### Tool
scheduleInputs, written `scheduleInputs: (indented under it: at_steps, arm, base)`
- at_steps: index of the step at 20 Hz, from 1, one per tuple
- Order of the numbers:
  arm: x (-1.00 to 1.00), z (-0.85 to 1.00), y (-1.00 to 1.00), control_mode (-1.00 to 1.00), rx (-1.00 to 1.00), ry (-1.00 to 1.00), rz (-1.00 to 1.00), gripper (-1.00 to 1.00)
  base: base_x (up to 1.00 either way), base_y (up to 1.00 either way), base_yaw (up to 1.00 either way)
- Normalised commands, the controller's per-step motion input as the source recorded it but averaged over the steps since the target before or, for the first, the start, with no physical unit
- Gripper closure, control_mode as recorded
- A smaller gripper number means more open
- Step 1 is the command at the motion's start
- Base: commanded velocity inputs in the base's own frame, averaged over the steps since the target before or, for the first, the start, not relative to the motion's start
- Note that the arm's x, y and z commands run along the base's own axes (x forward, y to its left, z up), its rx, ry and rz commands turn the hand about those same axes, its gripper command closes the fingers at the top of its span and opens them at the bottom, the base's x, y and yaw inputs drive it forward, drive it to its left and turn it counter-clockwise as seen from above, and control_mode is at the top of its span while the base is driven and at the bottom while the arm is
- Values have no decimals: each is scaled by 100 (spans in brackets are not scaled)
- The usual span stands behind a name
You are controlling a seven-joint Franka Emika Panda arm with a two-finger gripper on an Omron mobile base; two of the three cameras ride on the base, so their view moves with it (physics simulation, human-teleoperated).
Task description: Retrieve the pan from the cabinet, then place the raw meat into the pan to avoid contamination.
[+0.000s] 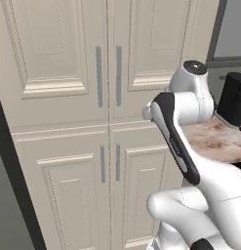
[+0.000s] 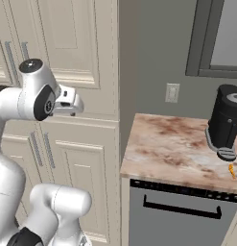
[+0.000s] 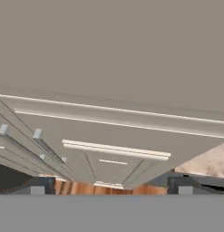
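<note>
Cabinet doors all shut; fingers spread wide, holding nothing, close before it

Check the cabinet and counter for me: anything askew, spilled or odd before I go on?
Nothing stands out. The cabinet has all four doors shut and sitting flush. On the counter, the black appliance stands upright and the raw meat lies beside its base, with no spill visible.

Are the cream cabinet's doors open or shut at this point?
Shut. In the left base view all four doors of the cabinet lie flush, their handles meeting at the centre seams, and no interior shows.
</note>
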Motion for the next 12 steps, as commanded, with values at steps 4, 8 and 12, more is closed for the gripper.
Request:
scheduleInputs:
  at_steps: [4, 8, 12]
  arm:
    - [-19, 26, 34, -100, -7, -25, 0, -100]
    - [-17, 27, 29, -100, -6, -24, 0, -100]
    - [-11, 24, 23, -100, -5, -20, -1, -100]
  base:
    - [0, 0, 0]
    - [0, 0, 0]
    - [0, 0, 0]
